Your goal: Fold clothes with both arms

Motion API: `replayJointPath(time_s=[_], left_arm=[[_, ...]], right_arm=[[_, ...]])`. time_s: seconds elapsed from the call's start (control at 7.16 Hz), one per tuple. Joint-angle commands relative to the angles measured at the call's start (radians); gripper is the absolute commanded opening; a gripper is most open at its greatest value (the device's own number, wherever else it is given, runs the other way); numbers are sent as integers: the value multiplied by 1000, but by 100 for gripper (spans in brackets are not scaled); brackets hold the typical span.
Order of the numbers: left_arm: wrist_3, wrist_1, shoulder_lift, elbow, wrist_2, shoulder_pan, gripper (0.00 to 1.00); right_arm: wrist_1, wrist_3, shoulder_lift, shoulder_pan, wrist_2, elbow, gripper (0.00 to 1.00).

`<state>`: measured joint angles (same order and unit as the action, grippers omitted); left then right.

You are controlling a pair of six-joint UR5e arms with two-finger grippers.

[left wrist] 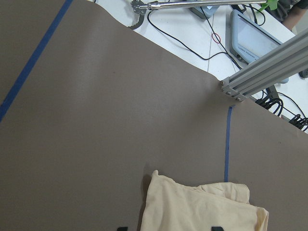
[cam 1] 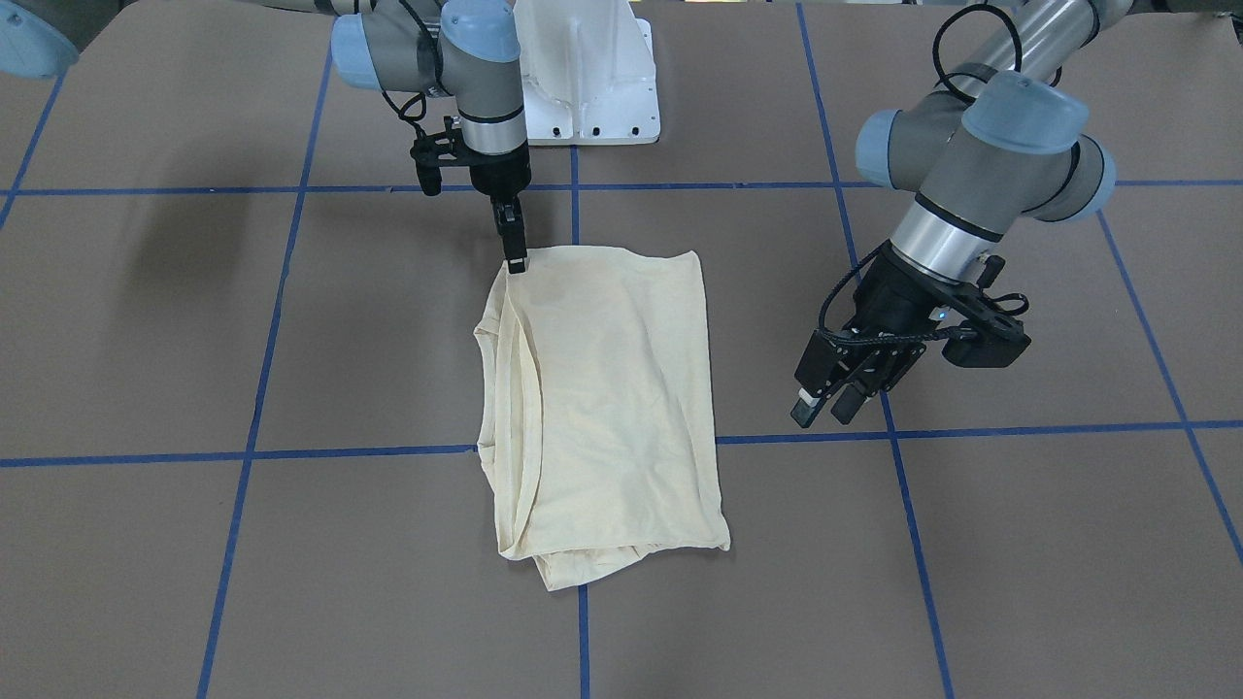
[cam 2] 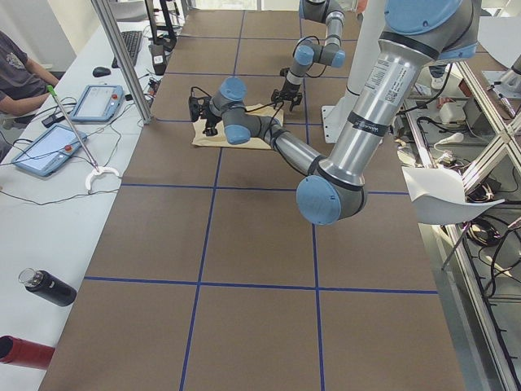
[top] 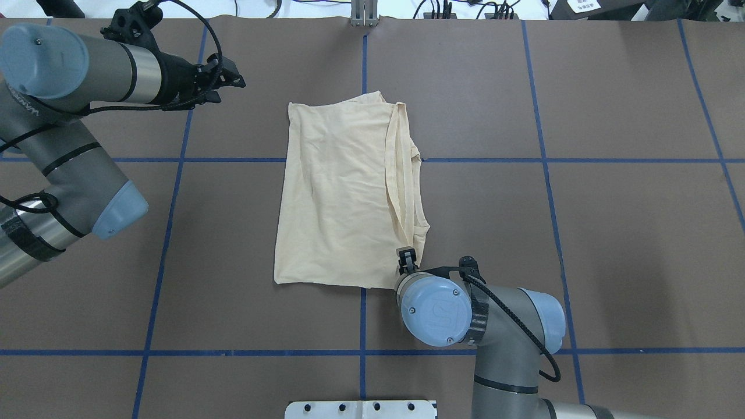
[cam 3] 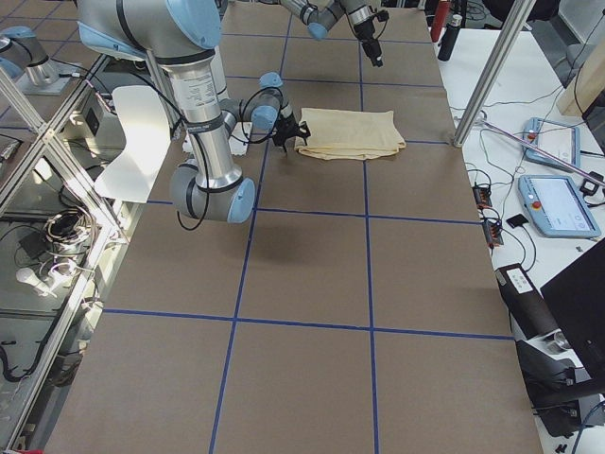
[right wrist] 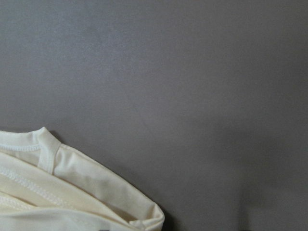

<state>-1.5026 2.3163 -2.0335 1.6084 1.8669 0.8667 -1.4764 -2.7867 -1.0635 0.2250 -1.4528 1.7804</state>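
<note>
Directly beneath the right gripper (cam 1: 516,260) sits one corner of the folded T-shirt (cam 1: 612,388), which lies as a rough rectangle on the table (cam 1: 971,544). Those jaws are not yet closed on cloth. The left gripper (cam 1: 825,410) hovers with jaws apart, holding nothing, the shirt well apart from it. The next fold likely wants a matching corner pinch: bring it in low, catch every layer, then lift both corners level so the stack doesn't skew.
</note>
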Motion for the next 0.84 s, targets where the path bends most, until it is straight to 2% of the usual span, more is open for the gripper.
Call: replayJointPath(time_s=[0.0, 0.14, 0.42, 0.7], left_arm=[[1, 0, 1, 1, 0, 0, 65], [1, 0, 6, 1, 0, 0, 65], [2, 0, 18, 5, -2, 0, 65], [4, 2, 21, 4, -2, 1, 65]], right_arm=[[1, 0, 2, 3, 3, 2, 33], [1, -1, 2, 10, 2, 7, 0], [-2, -11, 28, 59, 8, -1, 0], [2, -11, 30, 54, 6, -6, 0]])
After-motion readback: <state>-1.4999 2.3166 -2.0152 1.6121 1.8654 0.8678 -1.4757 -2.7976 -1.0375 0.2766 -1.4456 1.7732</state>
